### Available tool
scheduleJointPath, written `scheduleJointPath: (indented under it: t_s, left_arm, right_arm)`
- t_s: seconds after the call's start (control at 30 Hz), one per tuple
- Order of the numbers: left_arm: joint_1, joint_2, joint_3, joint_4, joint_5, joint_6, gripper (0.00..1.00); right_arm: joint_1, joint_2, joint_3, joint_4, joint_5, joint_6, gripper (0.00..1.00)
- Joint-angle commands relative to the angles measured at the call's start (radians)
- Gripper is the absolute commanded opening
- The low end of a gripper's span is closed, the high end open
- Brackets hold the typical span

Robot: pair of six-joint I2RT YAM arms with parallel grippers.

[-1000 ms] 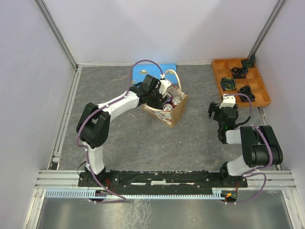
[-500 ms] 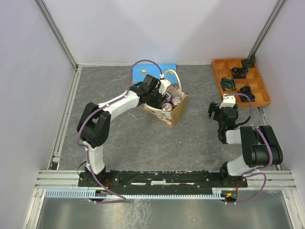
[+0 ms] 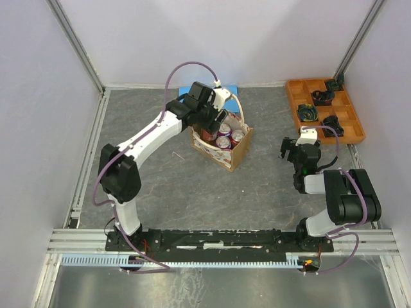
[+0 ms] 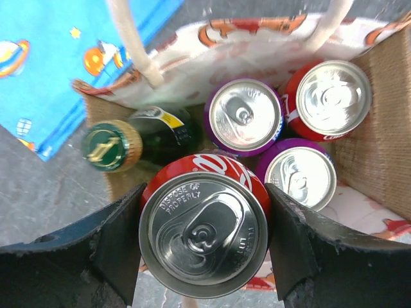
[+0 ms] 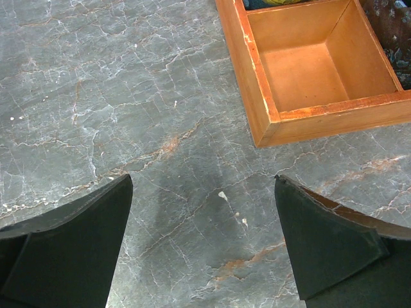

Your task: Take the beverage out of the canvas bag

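Left wrist view: the left fingers (image 4: 122, 250) close on either side of a red can (image 4: 203, 231), gripping its body just under the rim so the lid is left free. The can looks larger than its neighbours, which suggests it is raised above them, though directly over the mouth of the canvas bag (image 4: 379, 128). Inside the bag, a purple can (image 4: 244, 115) stands at 1 o'clock of the held can, a second red can (image 4: 332, 96) at 2 o'clock, a second purple can (image 4: 300, 173) at 3 o'clock, and a green bottle (image 4: 112, 146) leans at 10 o'clock. A blue mat (image 4: 51, 70) lies beyond the bag.

Top view: the bag stands mid-table toward 12 o'clock, and the orange tray (image 3: 292, 102) is at 2 o'clock.

Right wrist view: the right fingers (image 5: 64, 250) are spread wide and empty over the bare table (image 5: 128, 96), parked near the tray, probably to keep clear of the lift.
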Motion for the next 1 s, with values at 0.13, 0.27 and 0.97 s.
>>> scheduleJointPath:
  t_s: [0.13,0.27,0.97]
  left_arm:
    - [0.003,-0.179,0.099,0.046,-0.07,-0.003,0.03]
    - [0.004,-0.245,0.088,0.045,-0.145,0.001,0.03]
    - [0.215,-0.488,-0.24,0.245,-0.386,-0.144,0.03]
  right_arm:
    - [0.0,-0.004,0.022,0.033,-0.004,-0.011,0.99]
    - [0.0,-0.003,0.021,0.033,-0.004,-0.011,0.99]
    - [-0.001,-0.004,0.022,0.032,-0.004,-0.012,0.99]
